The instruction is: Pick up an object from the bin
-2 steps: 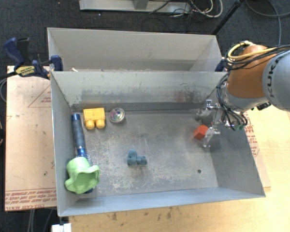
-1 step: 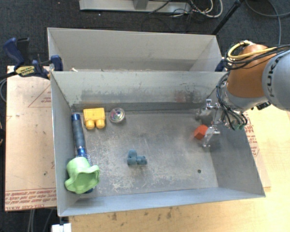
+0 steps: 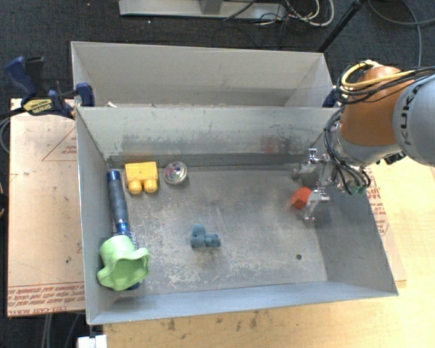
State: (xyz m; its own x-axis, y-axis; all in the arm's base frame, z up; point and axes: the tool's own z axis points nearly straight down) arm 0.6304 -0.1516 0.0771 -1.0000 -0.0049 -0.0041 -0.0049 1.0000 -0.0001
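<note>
One small red block (image 3: 299, 198) sits on the bin (image 3: 261, 249) floor toward the right wall, well apart from everything else, and the gripper (image 3: 308, 191) is down at that spot. Its two metal fingers (image 3: 315, 207) look spread apart, one above the block and one just beside its lower right. Whether the block is truly between them or only at their tips, you cannot tell from this angle. Nothing is clamped. Step in hand, as a judgement: final approach, descent done or nearly so, grasp not yet made. Next move calls for centring the opening on the red block, then closing; the block is small and the right wall is near, so watch that the outer finger does not scrape it. Other contents are on the left side: yellow block (image 3: 141, 177), small round shiny piece (image 3: 175, 173), blue tube (image 3: 117, 201), green floppy lump (image 3: 122, 264). A blue-grey piece (image 3: 204, 239) lies mid-floor. None is in the way.
</note>
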